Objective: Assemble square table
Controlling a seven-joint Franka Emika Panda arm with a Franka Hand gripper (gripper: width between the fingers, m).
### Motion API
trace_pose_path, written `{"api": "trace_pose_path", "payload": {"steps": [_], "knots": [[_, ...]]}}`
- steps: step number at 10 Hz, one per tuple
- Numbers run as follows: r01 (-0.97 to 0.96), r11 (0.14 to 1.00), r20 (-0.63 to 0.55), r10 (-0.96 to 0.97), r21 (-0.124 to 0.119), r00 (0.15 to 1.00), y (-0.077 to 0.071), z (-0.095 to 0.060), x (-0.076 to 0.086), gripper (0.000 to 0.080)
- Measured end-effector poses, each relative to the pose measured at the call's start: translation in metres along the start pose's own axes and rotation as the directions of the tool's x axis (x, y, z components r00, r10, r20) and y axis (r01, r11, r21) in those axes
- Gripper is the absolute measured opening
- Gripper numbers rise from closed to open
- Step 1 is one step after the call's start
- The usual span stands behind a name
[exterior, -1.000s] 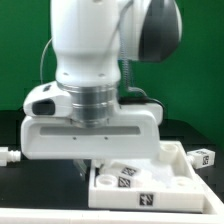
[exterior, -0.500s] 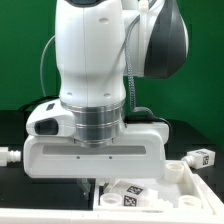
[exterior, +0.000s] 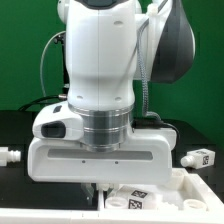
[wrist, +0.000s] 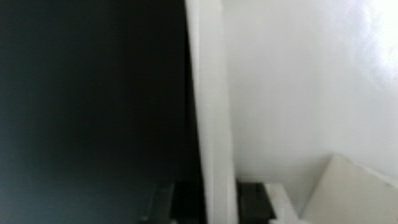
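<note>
One tabletop edge sits pinched between the jaws — positioning step, I judge — next, release it squarely, then fetch a leg.

Black table under white tabletop panel, tagged leg, small peg.

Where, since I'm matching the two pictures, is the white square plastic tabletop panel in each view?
Exterior view: white square plastic tabletop panel, bottom edge, toward the exterior view's right.
Wrist view: the broad white surface.
Shared landmark: black table beside it.
</note>
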State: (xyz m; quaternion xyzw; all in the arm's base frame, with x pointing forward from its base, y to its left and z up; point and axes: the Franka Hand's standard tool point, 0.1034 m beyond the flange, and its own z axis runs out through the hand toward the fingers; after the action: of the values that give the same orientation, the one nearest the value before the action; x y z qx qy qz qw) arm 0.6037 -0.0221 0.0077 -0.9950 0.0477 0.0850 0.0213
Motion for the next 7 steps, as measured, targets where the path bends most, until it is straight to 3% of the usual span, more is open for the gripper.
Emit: {"api": "trace_pose_path", "payload": {"steps": [2, 5, 6, 7], "knots": [[0.008, 1.000, -0.004, -0.008, -0.023, 1.000, 0.000, 0.000, 0.000, 0.0055], [0.017, 1.000, -0.003, -0.017, -0.021, 1.000, 0.000, 0.000, 0.000, 0.0055], [0.017, 1.000, -0.004, -0.017, -0.021, 1.000, 0.000, 0.000, 0.000, 0.0254], [0.045, 0.999, -0.013, -0.046, -0.019, 0.999, -0.001, -0.011, 0.002, 0.0391]]}}
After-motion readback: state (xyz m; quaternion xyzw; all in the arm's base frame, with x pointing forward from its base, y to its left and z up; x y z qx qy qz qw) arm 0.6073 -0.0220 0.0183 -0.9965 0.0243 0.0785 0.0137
